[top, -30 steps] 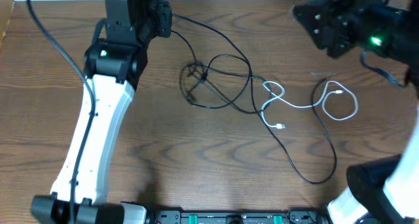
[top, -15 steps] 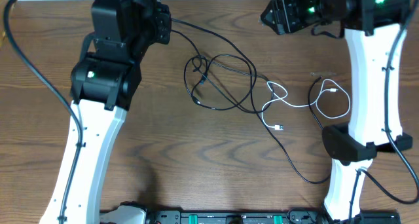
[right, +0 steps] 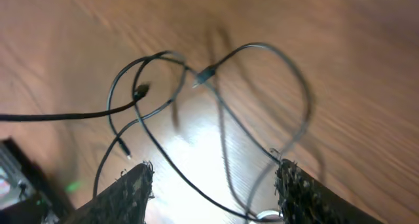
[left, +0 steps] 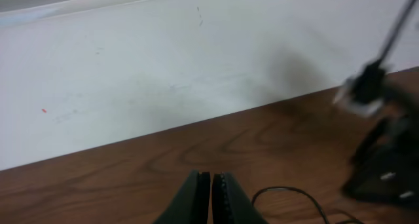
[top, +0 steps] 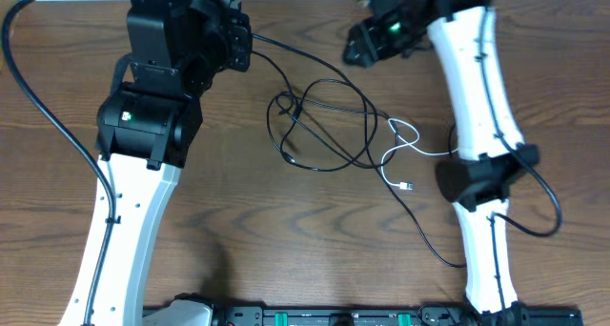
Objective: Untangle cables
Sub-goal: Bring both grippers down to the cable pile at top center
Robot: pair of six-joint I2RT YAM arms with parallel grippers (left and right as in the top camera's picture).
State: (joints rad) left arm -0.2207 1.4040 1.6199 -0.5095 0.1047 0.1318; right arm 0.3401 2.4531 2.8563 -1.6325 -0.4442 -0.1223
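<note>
- The left gripper (left: 211, 199) is clenched, its fingers pressed together at the bottom edge of the left wrist view. The frame cuts off their lower part, so I cannot tell whether a strand is pinched there.
- In the overhead view, one strand of the black cables (top: 324, 126) runs from the tangle at the centre of the frame up to that gripper's head at upper left.
- The right gripper (right: 213, 188) is released. Its fingers stand wide apart at the bottom of the right wrist view, grasping nothing, with black loops lying on the table (top: 286, 231) beyond them.
- The white cable (top: 405, 140) lies right of centre and crosses the black tangle. Its right part is hidden behind the right arm (top: 477, 88), which passes over it.
- Its small plug (top: 407, 185) shows just below.
- A long black strand trails to the lower right and disappears behind the same arm.
- In the left wrist view, a blurred dark shape (left: 380, 152) at the right edge is too smeared to identify. A white wall (left: 163, 54) fills the upper half.
- The right wrist view is blurred, so the strand crossings are hard to sort out.
</note>
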